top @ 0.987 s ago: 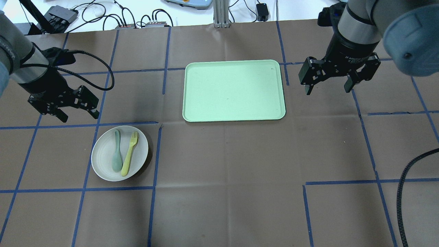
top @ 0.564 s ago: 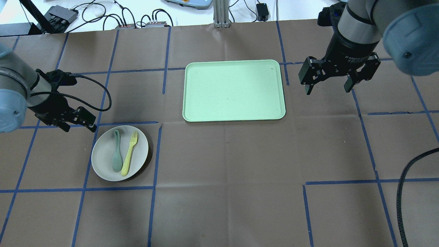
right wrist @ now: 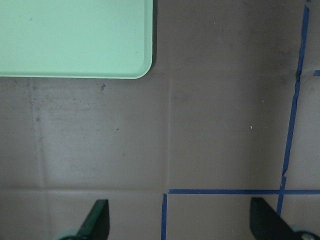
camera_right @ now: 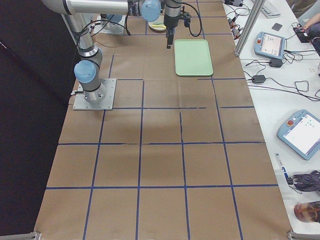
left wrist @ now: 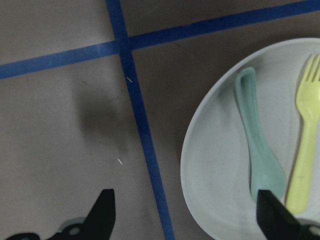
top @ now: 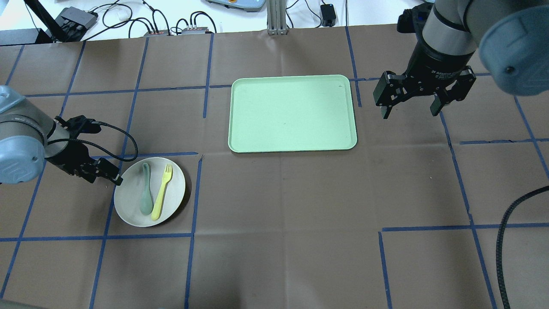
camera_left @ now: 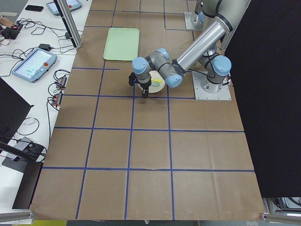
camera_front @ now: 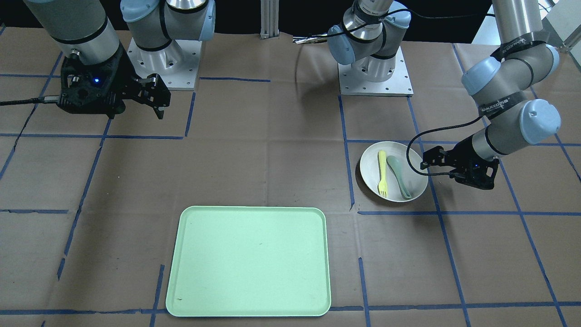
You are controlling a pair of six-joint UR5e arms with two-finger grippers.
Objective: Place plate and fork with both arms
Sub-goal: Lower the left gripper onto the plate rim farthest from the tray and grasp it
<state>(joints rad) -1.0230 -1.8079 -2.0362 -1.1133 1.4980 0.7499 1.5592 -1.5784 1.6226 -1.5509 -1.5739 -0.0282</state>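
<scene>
The off-white plate (top: 131, 204) lies at the table's near left, at the right in the front view (camera_front: 370, 170) and the left wrist view (left wrist: 215, 165). On it lie the light-yellow fork (top: 162, 193) (camera_front: 382, 175) (left wrist: 302, 150) and a grey-green spoon (top: 146, 195) (left wrist: 260, 150). My left gripper (top: 104, 176) (camera_front: 474, 181) (left wrist: 187, 220) is open and low at the plate's far-left rim. In the wrist view one finger is over the plate and the other over the table. My right gripper (top: 409, 112) (camera_front: 156, 97) (right wrist: 181, 222) is open and empty, held above the table right of the tray.
The mint-green tray (top: 291, 113) (camera_front: 249, 261) (right wrist: 75, 37) lies at the table's far middle with nothing on it. Brown paper with blue tape lines covers the table. Cables and boxes sit beyond the far edge. A black cable (top: 504, 240) hangs at the near right.
My left gripper has moved nearer and down, from beyond the plate to its far-left rim. The right arm, plate, fork and spoon have not moved.
</scene>
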